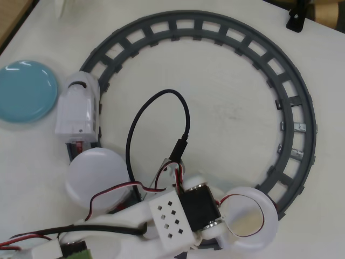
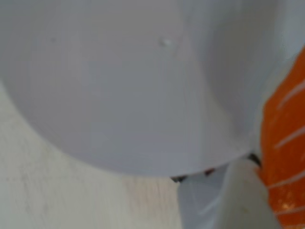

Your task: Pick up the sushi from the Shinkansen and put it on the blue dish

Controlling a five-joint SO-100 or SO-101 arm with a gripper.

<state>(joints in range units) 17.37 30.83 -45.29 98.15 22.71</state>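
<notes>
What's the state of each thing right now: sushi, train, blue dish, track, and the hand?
sushi: at the right edge of the wrist view, not on the blue dish; grip unclear.
Shinkansen: on the track, nose beside the dish.
white plate: on the car behind the nose, empty.
blue dish: empty, on the table.
track: laid in an arc.
hand: hidden under the arm overhead; open or shut cannot be told.

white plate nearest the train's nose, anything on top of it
In the overhead view that white plate looks bare where it shows; the arm covers its lower right edge. The sushi appears only in the wrist view.
</notes>
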